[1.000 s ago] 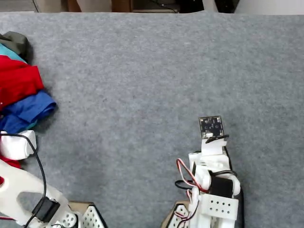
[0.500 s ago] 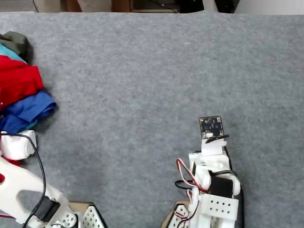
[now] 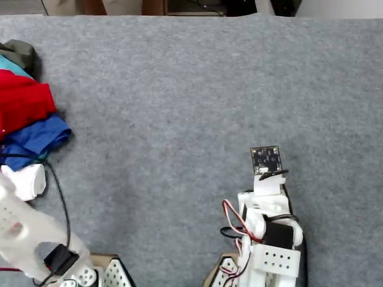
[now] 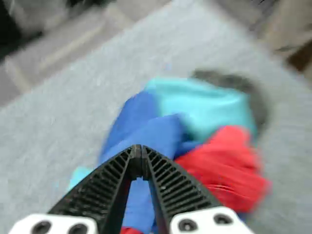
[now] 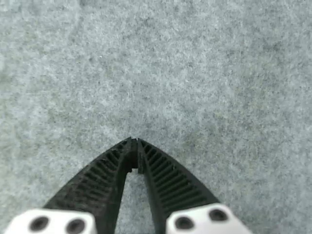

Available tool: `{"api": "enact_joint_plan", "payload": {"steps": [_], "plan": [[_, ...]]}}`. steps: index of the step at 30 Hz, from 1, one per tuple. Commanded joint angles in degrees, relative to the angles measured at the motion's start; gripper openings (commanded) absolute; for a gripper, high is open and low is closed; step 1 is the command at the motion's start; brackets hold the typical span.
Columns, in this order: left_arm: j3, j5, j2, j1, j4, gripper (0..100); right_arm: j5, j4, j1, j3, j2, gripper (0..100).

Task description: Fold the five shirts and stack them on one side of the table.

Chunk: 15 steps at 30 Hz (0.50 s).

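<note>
A pile of shirts lies at the table's left edge: a red shirt (image 3: 24,107) on top, a blue shirt (image 3: 39,136) under it toward the front, a teal shirt (image 3: 11,64) and a dark olive shirt (image 3: 21,52) behind. The left wrist view looks down on the same heap: blue shirt (image 4: 146,131), teal shirt (image 4: 204,105), red shirt (image 4: 226,170), olive shirt (image 4: 243,87). My left gripper (image 4: 141,163) is shut and empty, raised above the blue shirt. The left arm (image 3: 27,227) stands at the front left. My right gripper (image 5: 134,146) is shut, empty, over bare felt; its arm (image 3: 266,221) rests at the front centre-right.
Grey felt table cover (image 3: 209,89) spreads over the whole middle and right. The table's far edge (image 3: 179,16) runs along the back, with furniture beyond it. A black cable (image 3: 57,185) loops off the left arm.
The left arm has swung, its wrist shifting slightly forward and its body turning at the front-left corner. The right arm and the shirt pile have not moved.
</note>
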Motion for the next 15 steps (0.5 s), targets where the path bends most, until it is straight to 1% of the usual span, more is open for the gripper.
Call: {"api": "enact_joint_plan", "payload": {"steps": [1,3,4,6,8,10,11,13,15], "plan": [[5.8,4.2,-12.9,9.8,0.8,2,0.4,0.2,0.6,0.0,-0.4,0.6],[9.5,9.1,-18.3,14.9,0.7,2,0.4,0.2,0.6,0.0,-0.4,0.6],[11.2,9.9,-20.5,18.4,0.7,2,0.4,0.2,0.6,0.0,-0.4,0.6],[14.9,9.8,-24.3,24.3,0.7,2,0.4,0.2,0.6,0.0,-0.4,0.6],[18.7,9.8,-26.8,25.7,0.6,2,0.4,0.2,0.6,0.0,-0.4,0.6],[22.6,9.8,-27.2,23.3,0.5,2,0.4,0.2,0.6,0.0,-0.4,0.6],[24.9,9.3,-26.9,20.6,0.4,2,0.4,0.2,0.6,0.0,-0.4,0.6],[31.0,6.2,-24.9,14.8,-1.2,3,0.4,0.2,0.6,0.0,-0.4,0.6],[37.8,2.5,-21.8,8.4,-4.9,7,0.4,0.2,0.6,0.0,-0.4,0.6]]}}
